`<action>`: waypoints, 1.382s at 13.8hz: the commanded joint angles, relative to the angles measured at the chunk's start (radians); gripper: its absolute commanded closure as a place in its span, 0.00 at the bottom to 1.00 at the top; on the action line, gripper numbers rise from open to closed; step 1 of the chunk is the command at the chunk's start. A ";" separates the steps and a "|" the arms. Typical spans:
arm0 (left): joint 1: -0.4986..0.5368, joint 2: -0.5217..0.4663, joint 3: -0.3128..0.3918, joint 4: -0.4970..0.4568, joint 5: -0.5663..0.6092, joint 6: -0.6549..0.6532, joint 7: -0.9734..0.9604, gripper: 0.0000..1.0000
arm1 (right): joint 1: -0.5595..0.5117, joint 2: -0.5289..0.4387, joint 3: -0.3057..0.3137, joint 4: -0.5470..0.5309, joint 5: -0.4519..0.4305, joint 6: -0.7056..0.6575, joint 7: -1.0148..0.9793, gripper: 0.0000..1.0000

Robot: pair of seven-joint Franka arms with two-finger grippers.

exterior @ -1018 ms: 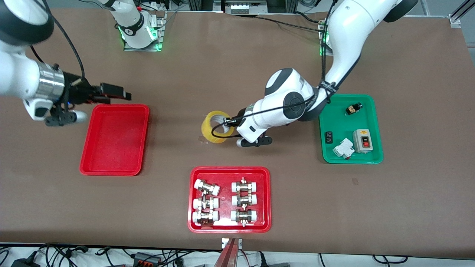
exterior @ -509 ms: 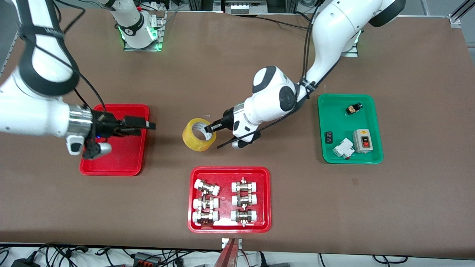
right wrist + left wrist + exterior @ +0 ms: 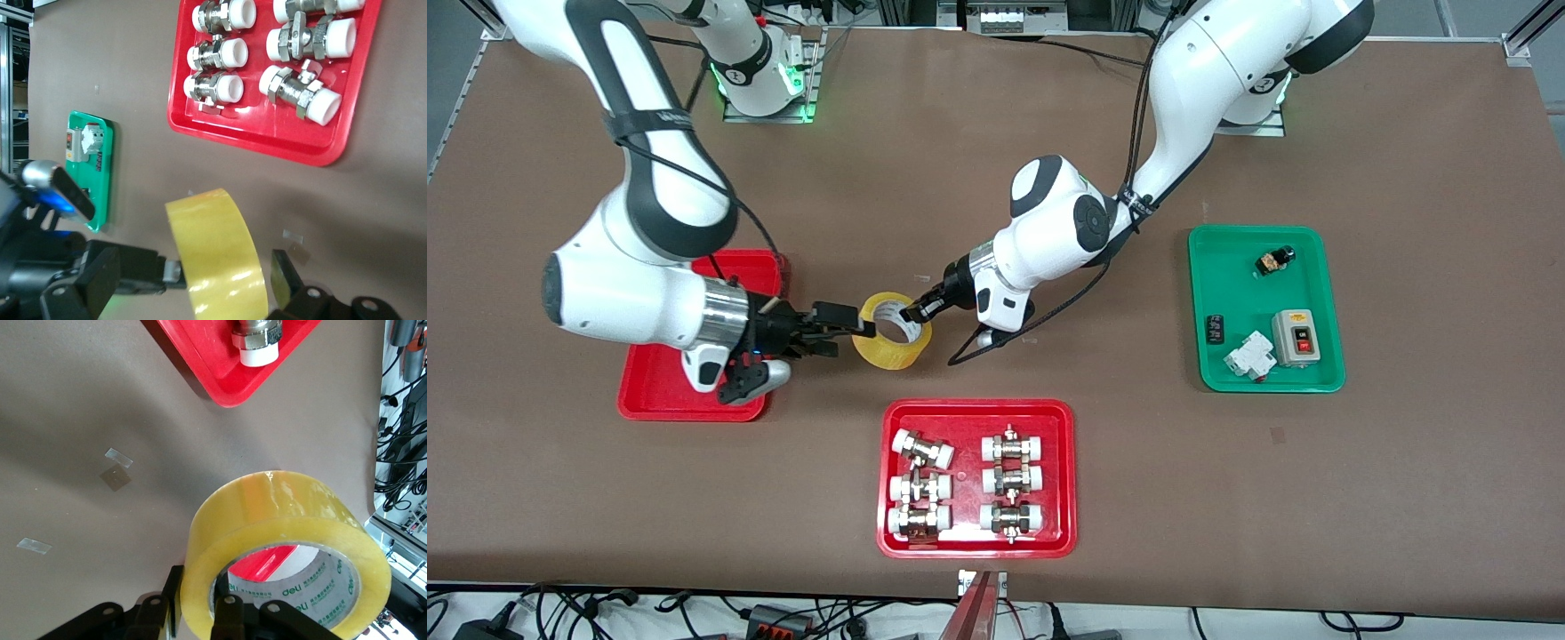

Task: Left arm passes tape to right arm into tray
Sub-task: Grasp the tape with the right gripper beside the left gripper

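The yellow tape is up in the air over the brown table, beside the plain red tray. My left gripper is shut on the roll's wall, with one finger inside the hole and one outside, as the left wrist view shows. The tape is at the lower right of that view. My right gripper is open at the tape's edge toward the tray. In the right wrist view its fingers stand either side of the roll, with a gap still showing.
A red tray of white-capped metal fittings lies nearer the camera, below the tape; it also shows in the right wrist view. A green tray with electrical parts sits toward the left arm's end. The left arm's loose black cable hangs by its wrist.
The left arm has carried the tape toward the right arm's end. The right arm has swung from over the plain red tray to the tape, its open fingers now around the roll.
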 commanded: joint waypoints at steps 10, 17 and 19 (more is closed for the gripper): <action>-0.008 0.006 0.003 0.035 -0.022 0.007 0.018 0.99 | 0.026 0.021 -0.002 -0.016 0.021 0.049 -0.053 0.93; 0.022 -0.024 0.025 0.026 0.008 0.003 0.020 0.00 | 0.026 0.019 -0.002 -0.008 0.020 0.040 -0.033 1.00; 0.079 -0.075 0.028 -0.009 0.019 -0.002 0.020 0.00 | 0.026 0.018 -0.002 -0.007 0.020 0.040 -0.033 1.00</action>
